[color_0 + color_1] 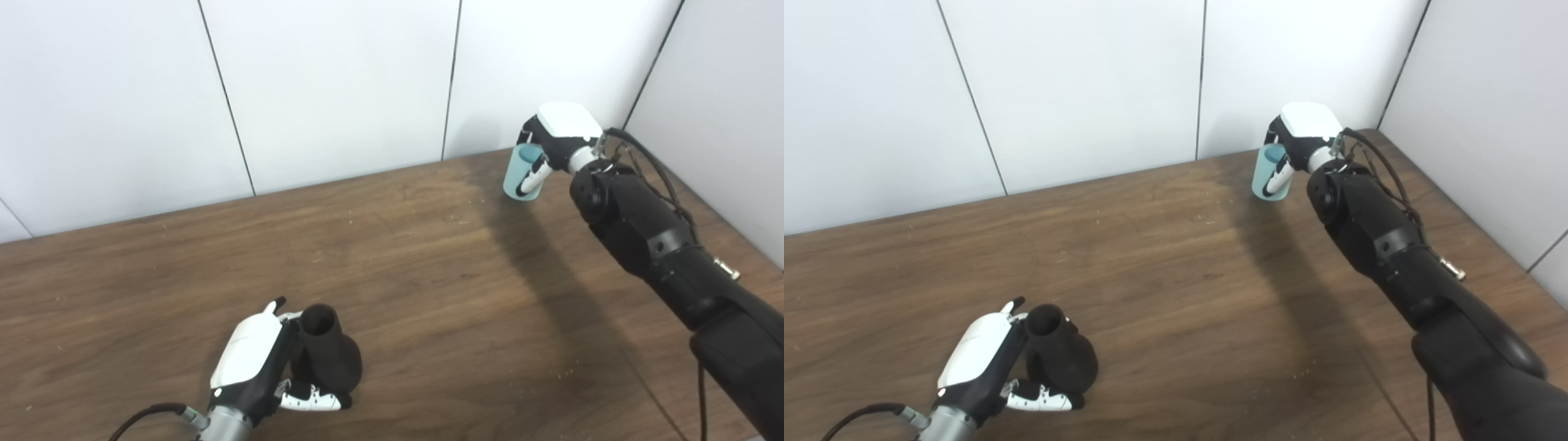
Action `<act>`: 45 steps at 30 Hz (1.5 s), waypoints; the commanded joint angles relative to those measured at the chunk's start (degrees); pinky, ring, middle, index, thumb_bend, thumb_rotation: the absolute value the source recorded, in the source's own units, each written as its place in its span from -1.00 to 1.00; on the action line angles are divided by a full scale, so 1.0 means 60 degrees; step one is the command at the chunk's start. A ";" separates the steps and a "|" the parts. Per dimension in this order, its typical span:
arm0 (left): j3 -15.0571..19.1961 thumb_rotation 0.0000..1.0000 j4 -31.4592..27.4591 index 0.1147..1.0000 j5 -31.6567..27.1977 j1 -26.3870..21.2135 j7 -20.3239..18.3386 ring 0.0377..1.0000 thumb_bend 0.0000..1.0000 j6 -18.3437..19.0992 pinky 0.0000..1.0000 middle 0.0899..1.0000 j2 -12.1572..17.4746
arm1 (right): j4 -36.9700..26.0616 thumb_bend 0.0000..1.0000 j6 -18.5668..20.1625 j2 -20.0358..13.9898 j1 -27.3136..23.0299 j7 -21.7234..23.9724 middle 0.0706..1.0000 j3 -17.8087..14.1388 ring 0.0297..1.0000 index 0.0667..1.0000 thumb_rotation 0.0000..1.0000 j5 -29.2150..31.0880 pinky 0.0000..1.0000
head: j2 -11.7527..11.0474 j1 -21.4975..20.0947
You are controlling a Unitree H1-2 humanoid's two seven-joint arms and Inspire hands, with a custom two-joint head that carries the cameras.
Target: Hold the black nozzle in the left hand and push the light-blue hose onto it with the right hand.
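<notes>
- While it stands upright on the wooden table (pixel 429 257) near the front-left edge, the black nozzle (pixel 327 358) shows its wide rounded base down and its narrow open mouth up, tilted slightly toward the left hand.
- The left hand (pixel 257 367) wraps it from the left side: its thumb lies along the front of the base and touches it, and a fingertip shows behind the neck, so the hand is grasping the nozzle.
- The light-blue hose (pixel 523 171) is a short, tube-like piece far off at the table's back-right corner, well apart from the nozzle; its open end faces up.
- The right hand (pixel 554 144) is closed around the hose from above and behind, with one white fingertip lying across its front; the hose is gripped.
- Whether the hose's lower end rests on the table or hangs just above it cannot be told from either view.
- The right arm (pixel 1384 245) reaches in from the bottom right, cables looping beside the wrist, and throws a long dark shadow across the wood toward the hose.
- The right eye view shows the table's right edge and far corner against the white wall panels (pixel 1090 79), plus a little more of the inside of the hose's mouth; the left eye view shows less of that edge but shows the nozzle's mouth more openly.
</notes>
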 commanded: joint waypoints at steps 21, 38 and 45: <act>-0.0276 -1.00 0.0319 -0.17 0.0305 0.0399 -0.0842 0.46 0.05 0.0451 1.00 -0.09 0.0148 | -0.3496 0.03 0.0578 -0.0383 -0.0058 0.1428 -0.06 -0.0436 -0.24 -0.03 -1.00 -0.0167 -0.31 | 0.0135 0.0530; -0.0430 -1.00 0.0471 -0.17 0.0556 0.0403 -0.0821 0.42 0.05 0.0610 1.00 -0.09 -0.0311 | -0.7730 -0.01 0.0439 0.0187 0.0011 0.4079 -0.06 -0.0614 -0.21 -0.05 -1.00 0.0485 -0.39 | 0.0195 0.2088; -0.0593 -1.00 0.0613 -0.15 0.0909 0.0376 -0.0817 0.45 0.05 0.0832 1.00 -0.12 -0.0617 | -0.8855 -0.01 0.0361 0.0641 -0.0037 0.4875 -0.05 -0.0631 -0.19 -0.02 -1.00 0.0640 -0.40 | 0.0277 0.2899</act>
